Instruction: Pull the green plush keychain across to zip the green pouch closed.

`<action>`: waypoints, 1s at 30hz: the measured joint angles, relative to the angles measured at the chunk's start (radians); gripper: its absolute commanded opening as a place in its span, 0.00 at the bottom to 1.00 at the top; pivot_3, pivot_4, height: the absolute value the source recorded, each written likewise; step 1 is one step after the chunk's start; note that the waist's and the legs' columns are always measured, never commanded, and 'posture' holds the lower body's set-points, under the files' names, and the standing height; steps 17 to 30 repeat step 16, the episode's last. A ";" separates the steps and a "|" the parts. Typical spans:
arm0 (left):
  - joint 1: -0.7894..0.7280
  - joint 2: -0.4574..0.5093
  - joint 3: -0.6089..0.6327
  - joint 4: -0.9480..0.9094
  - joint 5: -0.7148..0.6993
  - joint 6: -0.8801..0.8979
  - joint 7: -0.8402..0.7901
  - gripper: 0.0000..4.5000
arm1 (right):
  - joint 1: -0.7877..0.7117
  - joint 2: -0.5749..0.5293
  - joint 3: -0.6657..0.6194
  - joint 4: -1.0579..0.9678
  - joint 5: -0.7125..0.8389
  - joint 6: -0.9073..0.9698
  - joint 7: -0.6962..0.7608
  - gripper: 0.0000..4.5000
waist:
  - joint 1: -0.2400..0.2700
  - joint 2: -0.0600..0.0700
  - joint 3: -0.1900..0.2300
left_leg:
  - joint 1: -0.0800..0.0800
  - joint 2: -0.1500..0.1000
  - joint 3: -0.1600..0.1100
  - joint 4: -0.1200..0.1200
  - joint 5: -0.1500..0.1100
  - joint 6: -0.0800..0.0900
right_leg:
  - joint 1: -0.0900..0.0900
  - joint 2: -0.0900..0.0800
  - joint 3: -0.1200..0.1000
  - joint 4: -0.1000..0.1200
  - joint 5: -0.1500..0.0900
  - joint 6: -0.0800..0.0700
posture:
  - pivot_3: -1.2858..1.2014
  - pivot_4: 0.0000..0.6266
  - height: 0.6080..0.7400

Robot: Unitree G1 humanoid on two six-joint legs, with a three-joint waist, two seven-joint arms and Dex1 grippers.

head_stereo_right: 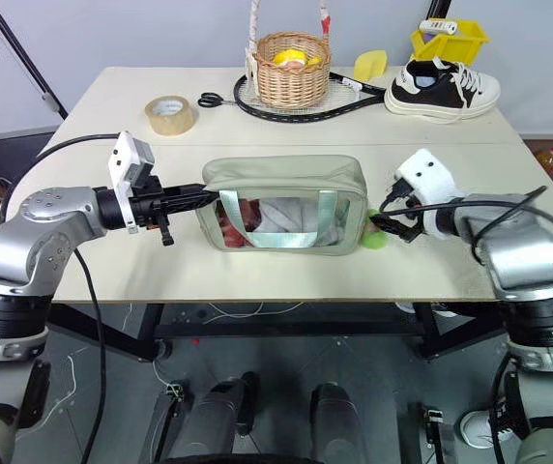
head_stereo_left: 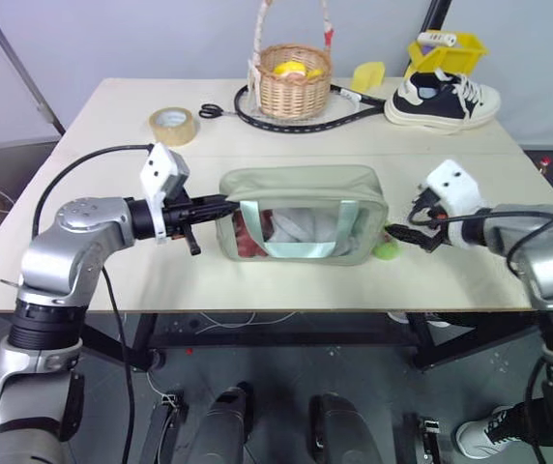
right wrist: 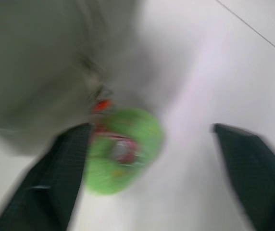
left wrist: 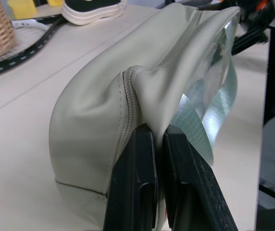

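Both grippers worked the green pouch [head_stereo_left: 301,213], which sat near the table's [head_stereo_left: 112,126] front edge. Its left gripper [head_stereo_left: 220,206] pinched a fold of soft fabric at the pouch's nine o'clock end, fingers [left wrist: 136,183] nearly together. Its right gripper [right wrist: 152,178] stood wide, holding nothing, the green plush keychain [right wrist: 123,149] lying between its fingers at the three o'clock end. That keychain looked light and squashy; a firm pinch across its fuzzy body, close to the zipper pull, seemed best.

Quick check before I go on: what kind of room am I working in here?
Probably a robot test lab, not a home: a plain work table on a black metal frame, cables hanging under it, and unrelated props on it: tape roll, wicker basket, sneaker, racket.
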 measured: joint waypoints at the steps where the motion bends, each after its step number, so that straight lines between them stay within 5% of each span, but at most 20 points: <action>1: -0.001 0.002 0.005 0.000 -0.011 0.013 -0.005 0.31 | 0.000 -0.020 -0.032 -0.020 0.029 0.003 0.025 1.00 | 0.000 0.000 0.000 | 0.000 0.000 0.000 0.000 0.000 0.000 | 0.001 0.000 0.000 -0.001 0.000 0.000 | 0.52 0.24 0.88; 7: -0.033 0.101 0.036 0.004 -0.073 0.044 -0.099 0.97 | 0.021 -0.108 -0.133 -0.087 0.186 0.005 0.170 1.00 | -0.003 0.000 0.000 | 0.000 0.001 0.000 0.000 -0.002 -0.001 | 0.001 0.000 -0.001 -0.002 0.000 -0.001 | 0.52 0.24 0.88; 16: -0.031 0.318 0.113 0.053 -0.097 0.031 -0.291 0.99 | 0.067 -0.144 -0.151 -0.149 0.304 -0.002 0.238 1.00 | 0.001 0.000 0.000 | -0.003 0.001 0.001 -0.001 -0.003 -0.001 | -0.002 -0.005 0.000 -0.003 0.000 -0.001 | 0.52 0.24 0.88; 30: -0.031 0.318 0.113 0.053 -0.097 0.031 -0.291 0.99 | 0.067 -0.144 -0.151 -0.149 0.304 -0.002 0.238 1.00 | 0.001 0.000 0.000 | -0.003 0.001 0.001 -0.001 -0.003 -0.001 | -0.002 -0.005 0.000 -0.003 0.000 -0.001 | 0.52 0.24 0.88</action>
